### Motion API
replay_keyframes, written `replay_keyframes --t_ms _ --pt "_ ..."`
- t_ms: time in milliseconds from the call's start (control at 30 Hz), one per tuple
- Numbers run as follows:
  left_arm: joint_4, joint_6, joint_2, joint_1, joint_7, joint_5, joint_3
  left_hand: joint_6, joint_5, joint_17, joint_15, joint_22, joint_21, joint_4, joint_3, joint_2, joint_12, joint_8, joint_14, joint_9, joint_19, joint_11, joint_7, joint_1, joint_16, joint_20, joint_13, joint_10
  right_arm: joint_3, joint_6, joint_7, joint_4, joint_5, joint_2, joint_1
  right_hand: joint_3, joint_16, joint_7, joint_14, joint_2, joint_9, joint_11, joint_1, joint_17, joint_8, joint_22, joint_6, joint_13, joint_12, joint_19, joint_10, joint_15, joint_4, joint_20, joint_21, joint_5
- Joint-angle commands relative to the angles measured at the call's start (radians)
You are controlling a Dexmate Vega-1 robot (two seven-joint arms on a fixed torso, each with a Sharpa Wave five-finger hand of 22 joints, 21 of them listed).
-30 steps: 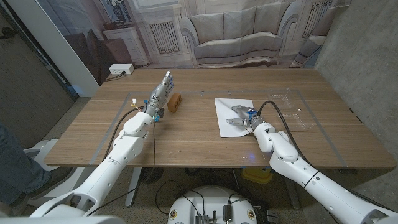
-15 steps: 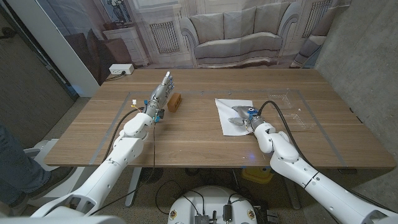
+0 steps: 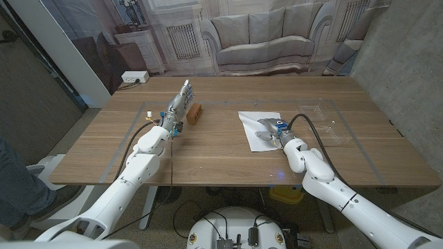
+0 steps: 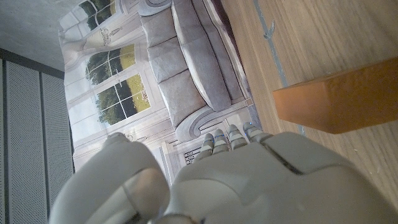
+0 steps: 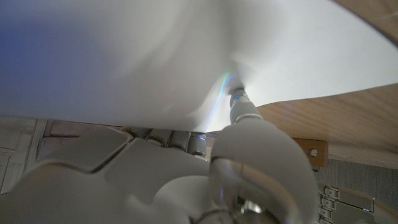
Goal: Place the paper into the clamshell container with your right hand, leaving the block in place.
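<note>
The right robot hand pinches the paper – its far left part has lifted off the surface – ready for the clamshell container; the left robot hand waits, fingers apart.

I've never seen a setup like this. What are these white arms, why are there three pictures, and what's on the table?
It is a robot with two white arms, each ending in a hand. The wide picture looks down from a camera on its head; the other two come from cameras on its wrists, so they look tilted and very close. On the wooden table lie a sheet of white paper, a small brown block and a clear clamshell container. The right hand is on the paper, which curls up over its fingers in its wrist picture. The left hand waits beside the block, holding nothing.
</note>
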Motion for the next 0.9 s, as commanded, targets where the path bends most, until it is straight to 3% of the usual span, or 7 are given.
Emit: replay_keyframes --t_ms 33,333,700,900 --pt "-0.002 -0.006 0.003 0.000 0.001 -0.005 0.004 -0.003 -0.003 0.004 -0.005 0.003 0.004 0.001 -0.011 0.004 -0.001 -0.001 -0.003 0.005 0.000 -0.003 -0.003 0.005 0.004 -0.001 0.002 -0.005 0.023 0.008 -0.007 -0.058 -0.004 -0.017 -0.023 0.003 0.004 0.001 0.005 0.000 0.004 0.003 0.004 0.004 0.003 0.000 0.013 0.002 0.004 0.109 0.013 -0.077 0.003 -0.032 0.002 -0.005" --pt "-0.007 -0.005 0.006 -0.001 0.002 -0.007 0.006 -0.004 -0.003 0.004 -0.005 0.003 0.003 0.001 -0.013 0.005 -0.001 -0.001 -0.004 0.005 -0.001 -0.002 -0.002 0.006 0.004 0.000 0.002 -0.005 0.040 0.018 -0.016 -0.087 0.004 -0.026 -0.036 0.006 0.006 0.002 0.026 0.001 0.003 0.010 0.011 0.005 0.005 0.001 0.034 0.002 0.008 0.121 0.038 -0.074 0.005 -0.029 0.003 -0.004" --pt "0.005 -0.007 0.001 -0.011 -0.003 -0.009 0.009 -0.005 -0.004 0.004 -0.004 0.003 0.003 0.001 -0.015 0.006 -0.001 -0.001 -0.004 0.005 -0.001 -0.001 -0.002 0.006 0.004 0.002 0.002 -0.006 0.043 0.021 -0.044 -0.096 -0.013 -0.024 -0.043 0.031 0.012 -0.008 0.089 0.008 0.003 -0.006 0.062 0.004 0.010 0.003 0.086 0.001 0.013 0.154 0.092 -0.099 -0.007 -0.061 0.009 0.001" --pt "0.015 -0.009 -0.003 -0.019 -0.007 -0.008 0.010 -0.005 -0.004 0.004 -0.003 0.003 0.003 0.001 -0.016 0.006 -0.001 -0.002 -0.004 0.005 -0.002 -0.004 -0.001 0.006 0.004 0.002 0.002 -0.006 0.043 0.017 -0.039 -0.103 -0.024 -0.022 -0.041 0.035 0.014 -0.012 0.104 0.008 0.003 -0.008 0.073 0.004 0.011 0.004 0.098 0.001 0.014 0.161 0.105 -0.106 -0.007 -0.065 0.011 0.001"
